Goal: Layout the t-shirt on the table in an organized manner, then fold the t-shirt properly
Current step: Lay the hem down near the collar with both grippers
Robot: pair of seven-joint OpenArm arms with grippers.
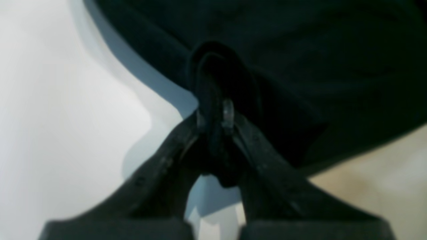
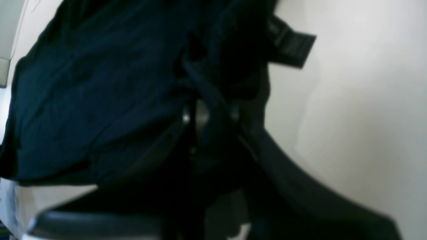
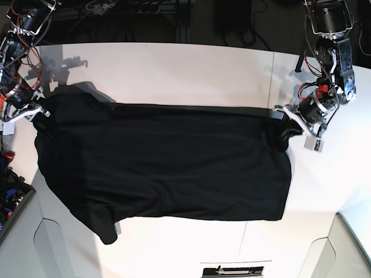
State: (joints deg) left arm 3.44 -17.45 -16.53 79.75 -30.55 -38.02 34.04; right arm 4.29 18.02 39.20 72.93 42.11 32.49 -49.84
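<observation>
The black t-shirt (image 3: 162, 168) lies stretched wide across the white table (image 3: 174, 75), plain side up, with no print showing. My left gripper (image 3: 282, 124) is at the shirt's right end, shut on a bunched fold of the cloth. In the left wrist view its fingertips (image 1: 215, 116) pinch a loop of the black t-shirt (image 1: 317, 66) a little above the tabletop. My right gripper (image 3: 40, 113) is at the shirt's far left corner. In the right wrist view it (image 2: 208, 115) is shut on the dark t-shirt (image 2: 83, 100), which drapes over one finger.
A thin dark seam (image 3: 272, 81) crosses the table near the left arm. Cables and dark gear (image 3: 145, 8) line the far edge. A dark bin (image 3: 8, 200) sits off the table's left side. A small label (image 3: 232, 270) lies at the front edge.
</observation>
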